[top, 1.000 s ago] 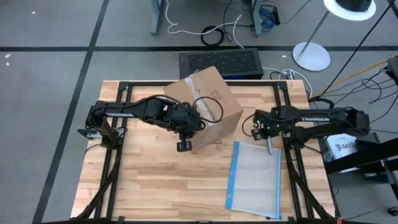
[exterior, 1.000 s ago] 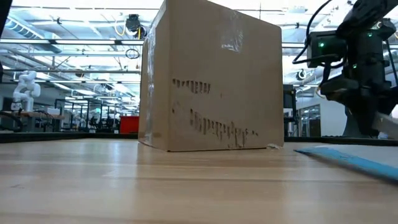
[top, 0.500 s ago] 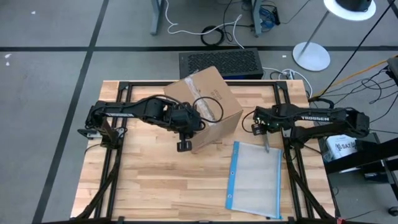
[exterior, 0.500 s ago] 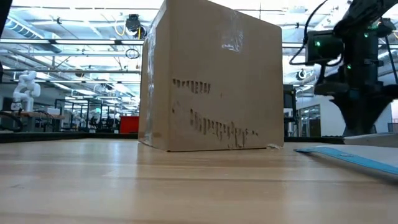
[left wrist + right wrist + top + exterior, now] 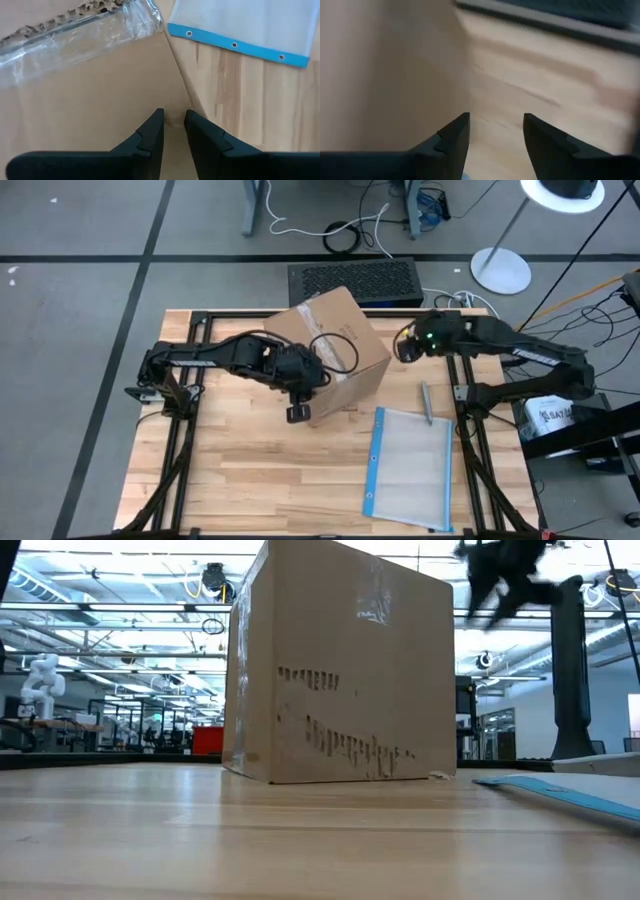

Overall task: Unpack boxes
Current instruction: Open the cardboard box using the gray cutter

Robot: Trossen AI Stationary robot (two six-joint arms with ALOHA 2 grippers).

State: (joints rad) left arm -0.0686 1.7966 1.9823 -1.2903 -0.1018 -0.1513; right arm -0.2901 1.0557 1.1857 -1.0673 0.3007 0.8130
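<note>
Two hands: our left hand [image 5: 296, 413], narrowed, braces the box [image 5: 330, 352] edge so it stays put; right hand [image 5: 404, 348], wide and empty, hovers beside it.

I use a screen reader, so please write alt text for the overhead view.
A brown cardboard box sits on a wooden table, with the left gripper beside its near corner and the right gripper, empty, raised by its right side. A clear pouch with a blue edge and a small grey tool lie to the right.
</note>
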